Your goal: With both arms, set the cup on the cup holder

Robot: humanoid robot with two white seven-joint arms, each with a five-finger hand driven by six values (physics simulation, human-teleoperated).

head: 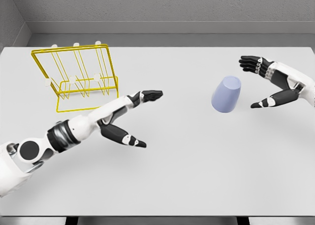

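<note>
The cup [226,94] rests tilted on the surface [197,171], just beside the open, empty right hand [268,84]. Probably light, rigid and smooth: grip its sidewall. Left hand [130,119] is open, near the cup holder [76,75].

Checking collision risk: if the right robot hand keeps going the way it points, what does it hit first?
The cup. The right robot hand is open, pointing left with the cup just ahead between thumb and fingers. Depth is unclear from one view.
</note>
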